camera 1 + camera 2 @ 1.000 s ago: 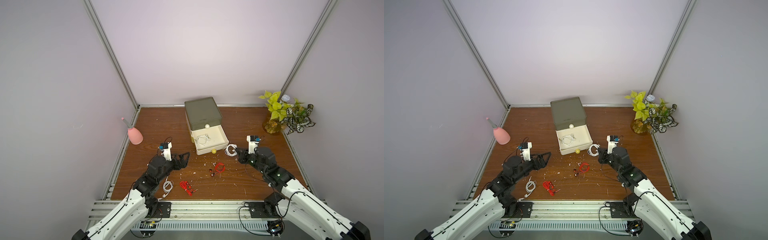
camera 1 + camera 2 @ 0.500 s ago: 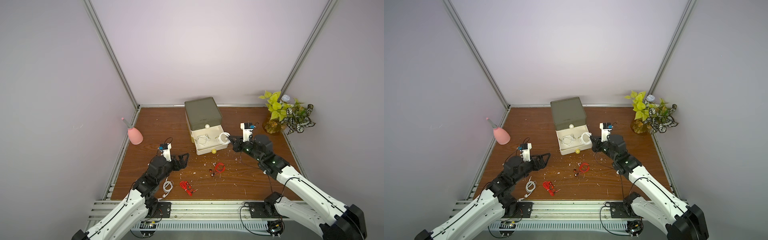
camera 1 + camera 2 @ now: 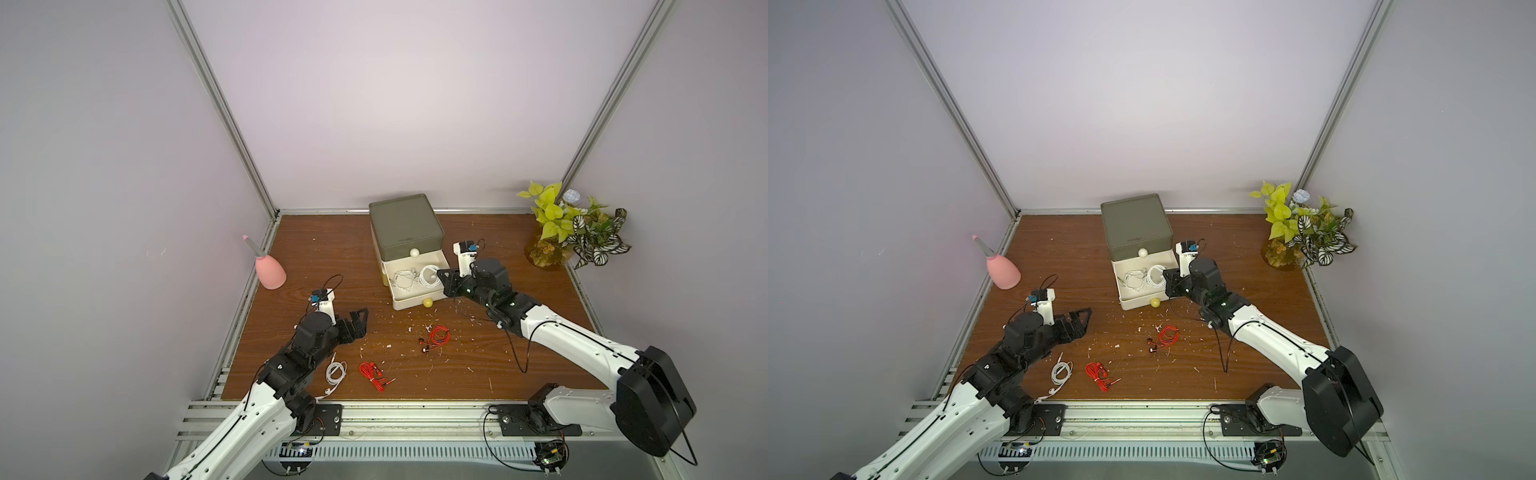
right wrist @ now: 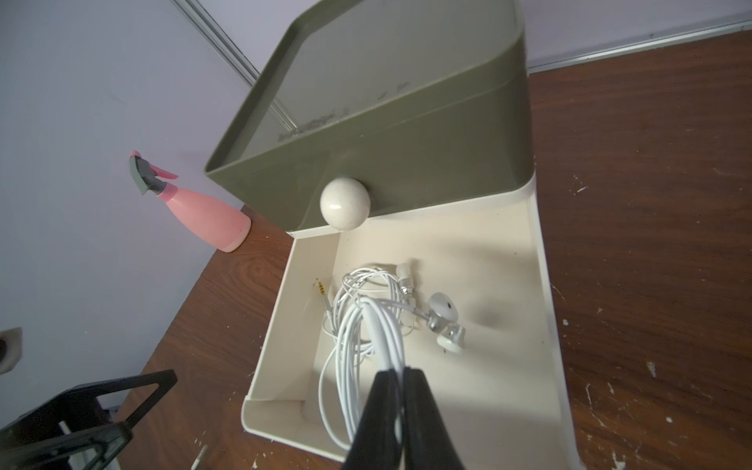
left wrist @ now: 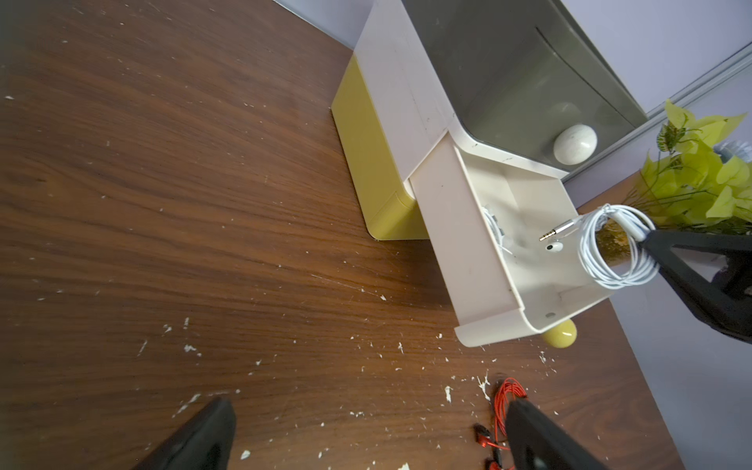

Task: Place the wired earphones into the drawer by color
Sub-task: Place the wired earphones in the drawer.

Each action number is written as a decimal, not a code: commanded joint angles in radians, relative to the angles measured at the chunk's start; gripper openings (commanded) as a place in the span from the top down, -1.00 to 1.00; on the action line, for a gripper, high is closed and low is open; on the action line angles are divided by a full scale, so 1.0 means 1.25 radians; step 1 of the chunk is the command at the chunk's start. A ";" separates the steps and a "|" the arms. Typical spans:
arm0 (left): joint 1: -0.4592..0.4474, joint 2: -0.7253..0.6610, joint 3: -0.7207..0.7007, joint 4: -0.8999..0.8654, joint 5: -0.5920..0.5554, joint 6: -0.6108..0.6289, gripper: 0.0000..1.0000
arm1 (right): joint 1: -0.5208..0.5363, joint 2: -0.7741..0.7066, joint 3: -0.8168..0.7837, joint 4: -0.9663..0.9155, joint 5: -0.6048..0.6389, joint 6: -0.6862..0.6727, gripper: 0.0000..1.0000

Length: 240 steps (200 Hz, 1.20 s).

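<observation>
The drawer (image 3: pixel 405 226) stands at the back, its cream middle tier (image 3: pixel 411 302) pulled open. My right gripper (image 4: pixel 403 372) is shut on a coil of white wired earphones (image 4: pixel 354 354) and holds it over that open tier (image 4: pixel 541 285). Another white bundle (image 4: pixel 443 309) lies inside. My left gripper (image 5: pixel 368 411) hovers open and empty over bare wood at the front left. Red earphones (image 3: pixel 437 336) lie mid-table, a second red bundle (image 3: pixel 372 374) nearer the front. White earphones (image 3: pixel 335 371) lie beside my left arm. The olive and yellow tiers are closed.
A pink spray bottle (image 3: pixel 269 270) stands by the left wall. A potted plant (image 3: pixel 573 226) fills the back right corner. White crumbs are scattered over the wooden table (image 3: pixel 316 249). Walls close three sides, and a rail runs along the front.
My right gripper has carried the white coil up and left, from the table beside the drawer to above the open cream tier. My left arm has barely moved.
</observation>
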 commanded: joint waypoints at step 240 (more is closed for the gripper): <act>0.005 0.103 0.083 -0.367 -0.028 -0.258 -1.00 | 0.011 -0.163 -0.084 -0.027 0.111 -0.096 -0.20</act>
